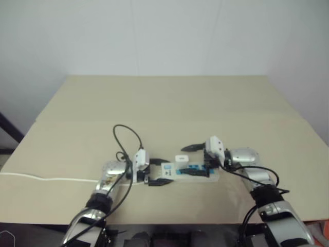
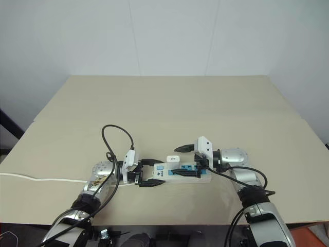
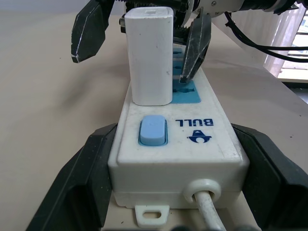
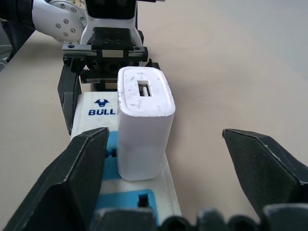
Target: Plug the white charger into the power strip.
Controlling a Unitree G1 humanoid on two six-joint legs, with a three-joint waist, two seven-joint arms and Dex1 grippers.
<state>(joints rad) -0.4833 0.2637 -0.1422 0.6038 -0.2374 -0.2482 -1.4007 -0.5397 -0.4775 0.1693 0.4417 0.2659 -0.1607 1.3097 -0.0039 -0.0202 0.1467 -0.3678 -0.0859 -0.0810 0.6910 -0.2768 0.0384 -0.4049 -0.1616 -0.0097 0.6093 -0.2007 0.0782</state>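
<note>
White charger [image 2: 173, 159] stands upright on the power strip [image 2: 180, 173], seated in the socket nearest the switch. In the head views both forearms lie low over the tan table [image 2: 205, 108], wrists bent inward so the grippers face each other along the strip. The left gripper [image 2: 150, 172] has its fingers on either side of the strip's cable end, opening. The right gripper [image 2: 181, 158] has its fingers spread apart, one raised beyond the charger, the other low over the strip. A thin white cable [image 2: 46, 179] trails away past the left arm.

In the left wrist view the strip sits between the black fingers [image 3: 72, 187], touching both; the blue switch [image 3: 153, 131] lies just ahead, the charger beyond it.

In the right wrist view the wide-open fingers [image 4: 262, 161] flank the charger without touching it.
</note>
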